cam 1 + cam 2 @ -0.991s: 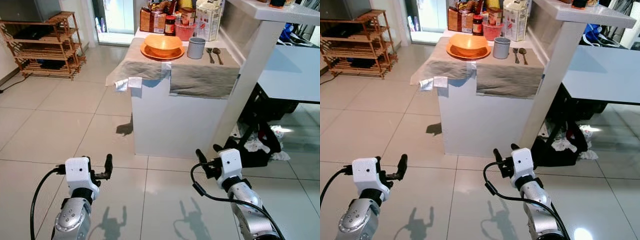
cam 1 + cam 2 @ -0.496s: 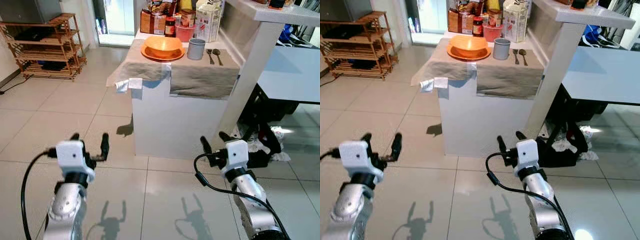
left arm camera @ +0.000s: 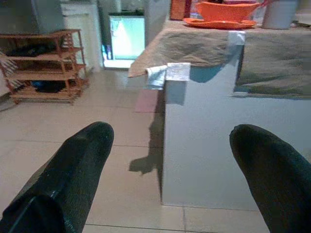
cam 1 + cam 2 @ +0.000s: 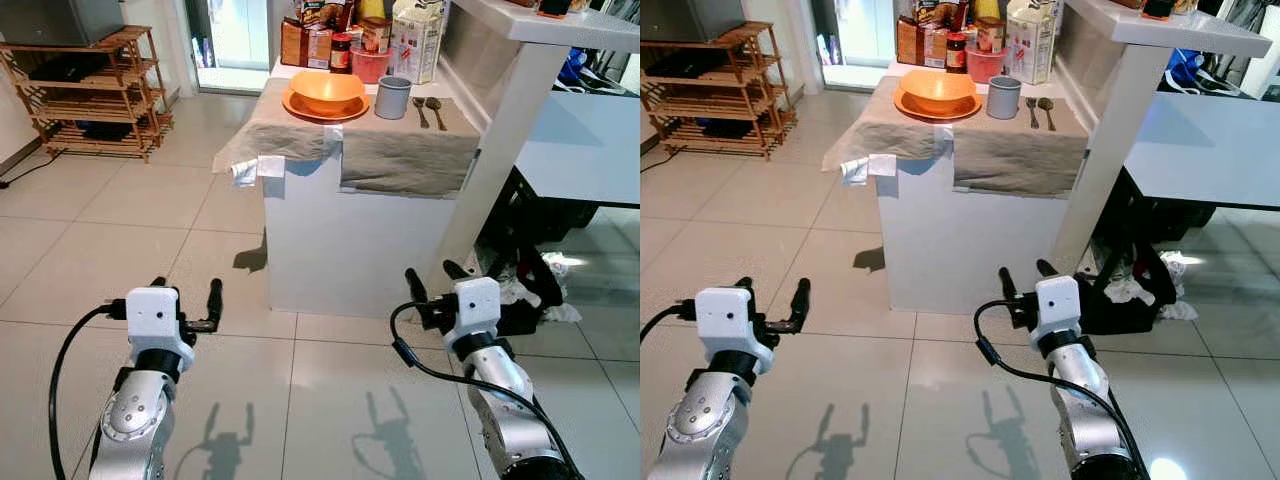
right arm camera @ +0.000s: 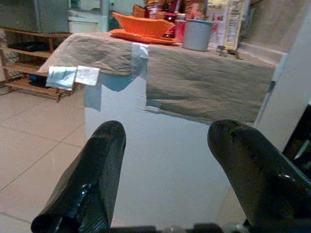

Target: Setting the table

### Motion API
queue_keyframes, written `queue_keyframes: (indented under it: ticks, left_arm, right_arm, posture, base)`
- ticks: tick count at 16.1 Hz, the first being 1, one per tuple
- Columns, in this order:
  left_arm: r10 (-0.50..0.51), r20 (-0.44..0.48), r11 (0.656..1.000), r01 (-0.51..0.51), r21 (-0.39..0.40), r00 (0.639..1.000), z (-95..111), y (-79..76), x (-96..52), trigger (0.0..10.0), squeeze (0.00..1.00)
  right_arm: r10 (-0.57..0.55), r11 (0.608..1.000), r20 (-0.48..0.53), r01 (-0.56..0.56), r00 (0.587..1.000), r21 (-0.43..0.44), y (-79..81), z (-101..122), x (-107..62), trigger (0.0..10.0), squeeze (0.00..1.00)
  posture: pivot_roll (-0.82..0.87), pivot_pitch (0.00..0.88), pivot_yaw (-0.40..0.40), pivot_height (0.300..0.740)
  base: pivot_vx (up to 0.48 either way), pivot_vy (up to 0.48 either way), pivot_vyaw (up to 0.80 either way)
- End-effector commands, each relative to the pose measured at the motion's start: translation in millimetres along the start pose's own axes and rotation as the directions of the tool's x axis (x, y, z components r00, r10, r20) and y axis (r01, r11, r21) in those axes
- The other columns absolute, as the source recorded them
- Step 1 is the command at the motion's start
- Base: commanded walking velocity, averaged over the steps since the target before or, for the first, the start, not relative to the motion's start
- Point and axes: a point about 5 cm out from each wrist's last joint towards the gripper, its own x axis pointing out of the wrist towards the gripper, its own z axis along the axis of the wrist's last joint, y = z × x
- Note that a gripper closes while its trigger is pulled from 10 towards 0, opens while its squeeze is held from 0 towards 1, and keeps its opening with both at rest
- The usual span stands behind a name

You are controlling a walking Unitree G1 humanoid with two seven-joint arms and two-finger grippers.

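Tiled floor [image 4: 90,250] fronts a cloth-draped counter [image 4: 350,225] – left tool [image 4: 186,290] and right tool [image 4: 432,277] both spread, empty.

no readable text, printed boxes [image 4: 305,38] and carton [image 4: 417,40] at back of table [image 4: 410,150], lettering too small and blurred

You had bright, sharp head views; a lamp glared off the floor [image 4: 1164,468], and wrist views were dimmer, softly blurred.
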Motion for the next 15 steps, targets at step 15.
queue_keyframes:
  ticks: [15]
  left_arm:
    - [-0.02, 0.039, 0.999, 0.022, -0.03, 0.999, 9.0, -10.3, 5.7, 10.0, 0.0]
  right_arm:
    - [-0.005, 1.0, -0.018, 0.004, 1.0, -0.019, 0.1, -4.1, 3.4, 10.0, 0.0]
  posture:
    - [0.04, 0.0, -0.029, 0.74]
  base:
    - [0.436, 0.0, 0.0]
